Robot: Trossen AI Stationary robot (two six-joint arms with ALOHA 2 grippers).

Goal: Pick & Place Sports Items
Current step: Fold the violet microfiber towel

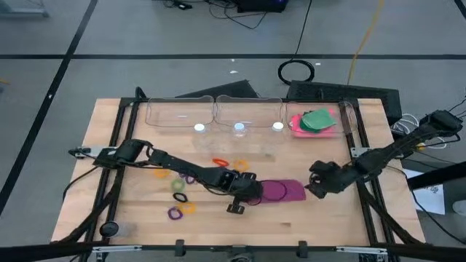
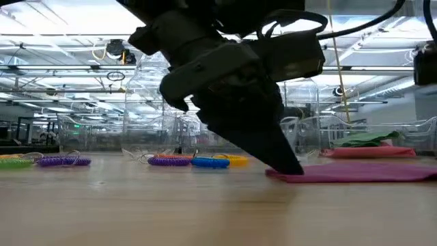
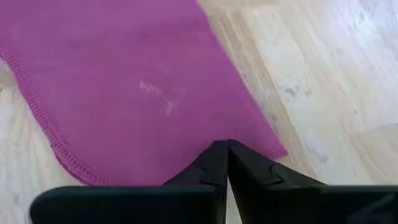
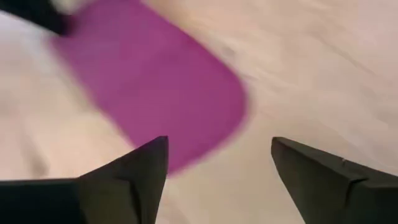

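Note:
A purple flat piece [image 1: 282, 191] lies flat on the wooden table [image 1: 328, 233], near its middle. My left gripper [image 1: 255, 191] is shut, its fingertips down on that piece's left end [image 2: 290, 175]. My right gripper [image 1: 313, 189] hangs open just off the piece's right end [image 4: 205, 118], with nothing between its fingers. A pink piece [image 1: 300, 128] and green pieces [image 1: 318, 120] lie in a clear bin [image 1: 348, 120] at the far right. Several small coloured rings [image 1: 178, 186] lie on the table's left half. My left gripper's shut fingertips [image 3: 219, 154] stand on the purple piece a little in from its left edge [image 3: 186, 163], slanting down from the table's left. The piece stays flat on the table. Whether a layer is caught between the fingers, I cannot tell.
Two more clear bins [image 1: 178, 113] [image 1: 247, 113] stand along the far edge. Orange [image 1: 220, 161] and yellow [image 1: 240, 165] rings lie just beyond my left arm, and purple [image 1: 175, 212] and yellow [image 1: 188, 207] rings lie nearer the front. Black frame rails [image 1: 116, 145] run down both table sides.

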